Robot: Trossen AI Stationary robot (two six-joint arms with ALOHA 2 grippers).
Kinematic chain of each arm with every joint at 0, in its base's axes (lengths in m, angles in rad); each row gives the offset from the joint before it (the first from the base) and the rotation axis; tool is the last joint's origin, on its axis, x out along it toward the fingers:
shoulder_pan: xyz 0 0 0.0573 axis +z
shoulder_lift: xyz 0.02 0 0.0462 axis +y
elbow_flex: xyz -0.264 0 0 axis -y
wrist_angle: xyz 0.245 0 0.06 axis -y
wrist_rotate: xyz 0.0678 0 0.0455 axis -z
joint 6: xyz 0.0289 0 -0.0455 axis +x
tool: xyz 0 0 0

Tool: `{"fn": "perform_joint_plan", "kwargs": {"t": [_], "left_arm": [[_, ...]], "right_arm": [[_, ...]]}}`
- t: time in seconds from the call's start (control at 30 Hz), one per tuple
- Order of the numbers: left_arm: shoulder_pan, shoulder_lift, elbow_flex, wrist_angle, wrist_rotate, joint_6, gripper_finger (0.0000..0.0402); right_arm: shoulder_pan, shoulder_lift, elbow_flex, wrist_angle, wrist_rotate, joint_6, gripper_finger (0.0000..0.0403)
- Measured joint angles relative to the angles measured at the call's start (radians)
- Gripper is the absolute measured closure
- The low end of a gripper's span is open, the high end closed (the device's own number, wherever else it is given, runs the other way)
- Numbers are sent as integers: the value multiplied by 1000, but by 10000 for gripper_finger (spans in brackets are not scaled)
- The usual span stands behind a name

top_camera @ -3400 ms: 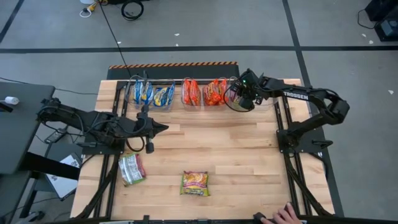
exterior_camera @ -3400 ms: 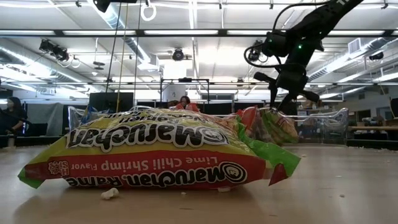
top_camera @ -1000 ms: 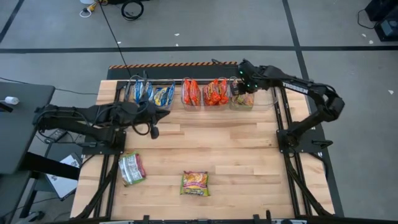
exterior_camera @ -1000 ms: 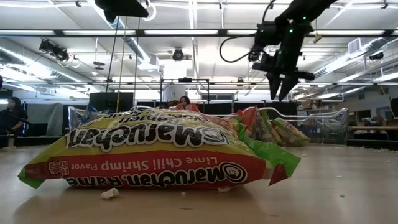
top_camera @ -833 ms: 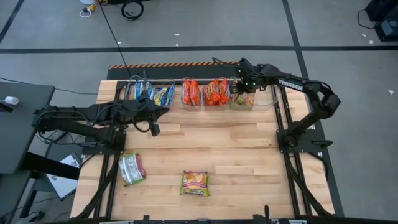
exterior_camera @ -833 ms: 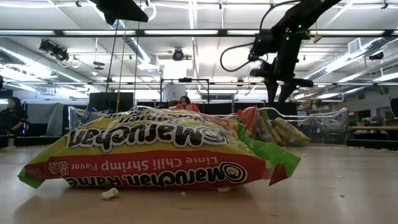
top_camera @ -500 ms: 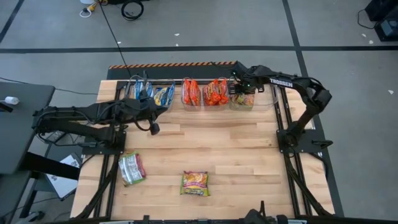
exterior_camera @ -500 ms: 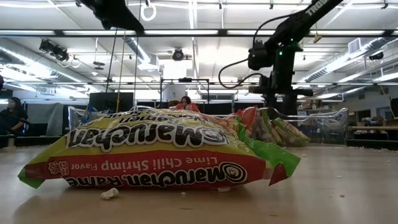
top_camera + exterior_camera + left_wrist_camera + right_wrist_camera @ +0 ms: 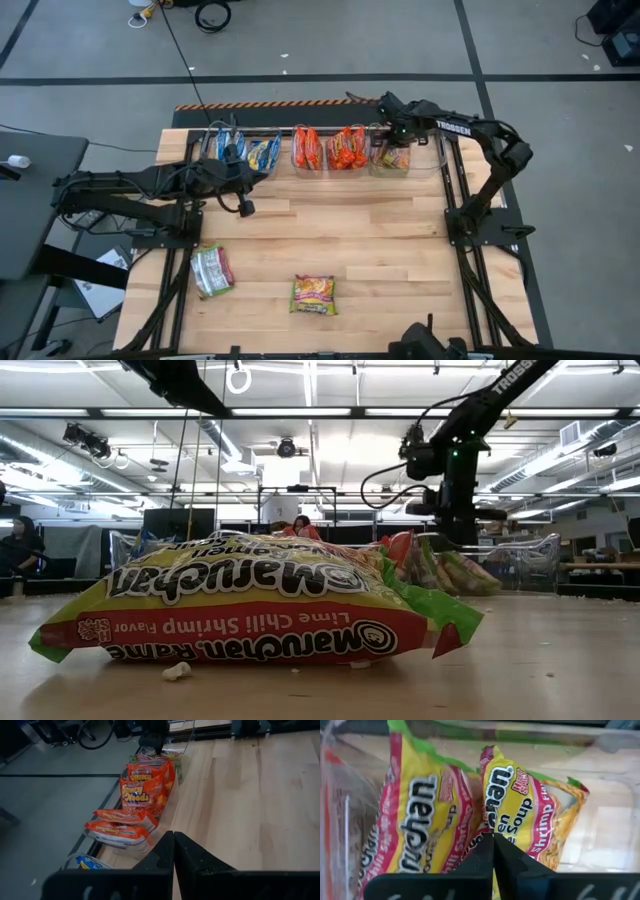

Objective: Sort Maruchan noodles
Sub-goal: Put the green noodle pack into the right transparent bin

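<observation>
Two yellow-green Maruchan noodles packets (image 9: 515,815) stand on edge in the clear right bin (image 9: 397,158) at the table's far edge. My right gripper (image 9: 493,839) is shut and points down at them from just above (image 9: 458,532). Two more such packets lie flat on the table: one near the front middle (image 9: 313,294), which also fills the low view (image 9: 250,610), and one at the left (image 9: 211,270). Orange packets (image 9: 145,790) fill the middle bin and blue ones (image 9: 240,152) the left bin. My left gripper (image 9: 173,840) hovers shut over the table beside the blue bin (image 9: 243,206). My right gripper's shut fingertips (image 9: 490,845) point down at the upper edges of the two packets in the right bin. Nothing is between them. I cannot tell whether they touch a packet.
The three clear bins stand in a row along the far edge. Bare wood (image 9: 350,230) lies open between the bins and the two loose packets. A small white crumb (image 9: 176,671) lies by the front packet. People sit in the room beyond the table.
My right gripper has sunk toward the right bin, coming down to the tops of the packets in it, and its fingers have shut with nothing between them. The packets on the table have stayed where they were.
</observation>
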Motion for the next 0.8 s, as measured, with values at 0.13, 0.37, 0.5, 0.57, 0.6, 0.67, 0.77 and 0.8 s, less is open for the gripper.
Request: {"fn": "perform_joint_plan", "kwargs": {"t": [0.13,0.37,0.5,0.57,0.6,0.67,0.77,0.8], "left_arm": [[0,0,0,1,-1,2,386],[0,0,0,11,-1,2,386],[0,0,0,23,-1,-5,386],[0,0,0,23,-1,-25,386],[0,0,0,23,-1,-26,386],[0,0,0,23,-1,-27,386],[0,0,0,24,-1,-27,386],[0,0,0,25,-1,-27,386]], "right_arm": [[-21,-17,-1,17,-44,-11,394],[-9,-163,-8,28,-66,-21,398],[-10,-296,-135,150,-101,-32,399],[-26,-350,-237,283,-177,-51,400],[-34,-370,-286,355,-215,-52,400],[-46,-395,-372,481,-279,-39,400],[-54,-409,-465,572,-311,-15,399],[-54,-412,-484,589,-311,-13,398]]}}
